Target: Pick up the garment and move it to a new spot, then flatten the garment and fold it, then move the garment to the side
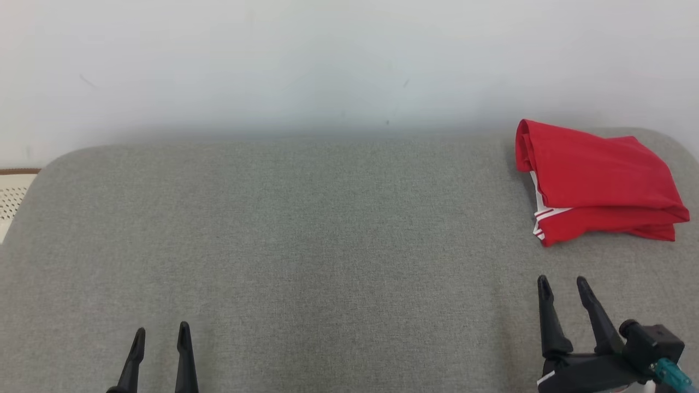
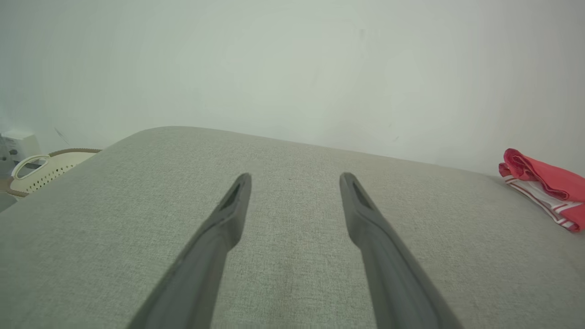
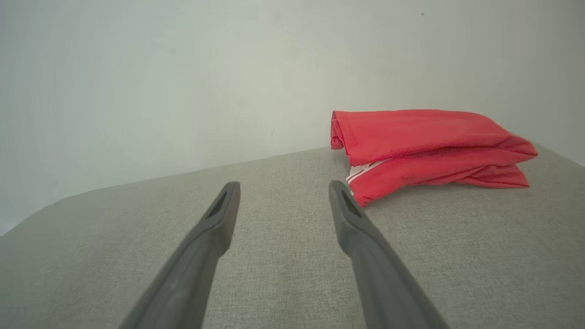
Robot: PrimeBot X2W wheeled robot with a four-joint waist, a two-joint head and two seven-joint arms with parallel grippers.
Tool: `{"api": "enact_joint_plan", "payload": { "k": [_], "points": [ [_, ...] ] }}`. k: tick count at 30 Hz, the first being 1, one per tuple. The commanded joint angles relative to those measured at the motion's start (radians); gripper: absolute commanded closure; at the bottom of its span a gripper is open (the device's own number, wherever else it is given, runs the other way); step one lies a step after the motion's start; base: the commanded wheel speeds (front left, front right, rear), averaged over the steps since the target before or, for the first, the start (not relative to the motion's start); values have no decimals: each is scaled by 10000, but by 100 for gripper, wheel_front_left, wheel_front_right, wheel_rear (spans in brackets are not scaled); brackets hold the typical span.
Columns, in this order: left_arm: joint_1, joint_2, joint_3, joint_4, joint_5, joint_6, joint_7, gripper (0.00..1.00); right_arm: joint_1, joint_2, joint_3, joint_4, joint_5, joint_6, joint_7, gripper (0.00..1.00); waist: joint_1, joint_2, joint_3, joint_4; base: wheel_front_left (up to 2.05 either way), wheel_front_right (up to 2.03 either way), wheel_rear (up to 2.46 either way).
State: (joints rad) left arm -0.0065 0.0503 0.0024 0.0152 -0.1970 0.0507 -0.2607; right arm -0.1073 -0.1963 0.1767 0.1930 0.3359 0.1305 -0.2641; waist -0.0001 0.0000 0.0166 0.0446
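Wide and empty: left gripper (image 1: 162, 327) at 7 o'clock, right gripper (image 1: 562, 279) at 5. Beyond, grey cloth-covered table top. At 2 o'clock, folded red garment (image 1: 595, 180): likely soft, light, limp; best pinched at near striped edge. Off at 9, basket (image 1: 11, 196), well clear; wall (image 1: 327, 65) behind.
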Motion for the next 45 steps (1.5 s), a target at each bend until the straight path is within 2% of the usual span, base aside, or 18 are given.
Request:
{"api": "enact_joint_plan", "payload": {
  "k": [1, 10, 14, 25, 45],
  "points": [
    [197, 9, 53, -1, 72, 48, -35, 0, 263, 100, 1, -161, -207, 1, -12, 0, 1, 0, -160, 75, 0, 0, 0],
    [463, 6, 187, 91, 589, 288, -35, 0, 873, 347, -14, -535, -944, 3, -12, 0, 1, 0, -328, 17, 0, 0, 0],
    [501, 39, 204, 273, 919, 223, -35, 0, 1038, 523, -145, -571, -1202, 3, -12, 0, 1, 0, -357, -19, 0, 0, 0],
    [560, 30, 247, 217, 1058, 173, -35, 0, 1055, 559, -261, -471, -1105, 3, 43, 0, 1, 0, -391, -82, 0, 0, 0],
    [637, 17, 235, 274, 1080, 182, -35, 0, 915, 349, 134, -449, -750, 3, 106, 0, 1, 0, -402, -43, 0, 0, 0]
  ]
}}
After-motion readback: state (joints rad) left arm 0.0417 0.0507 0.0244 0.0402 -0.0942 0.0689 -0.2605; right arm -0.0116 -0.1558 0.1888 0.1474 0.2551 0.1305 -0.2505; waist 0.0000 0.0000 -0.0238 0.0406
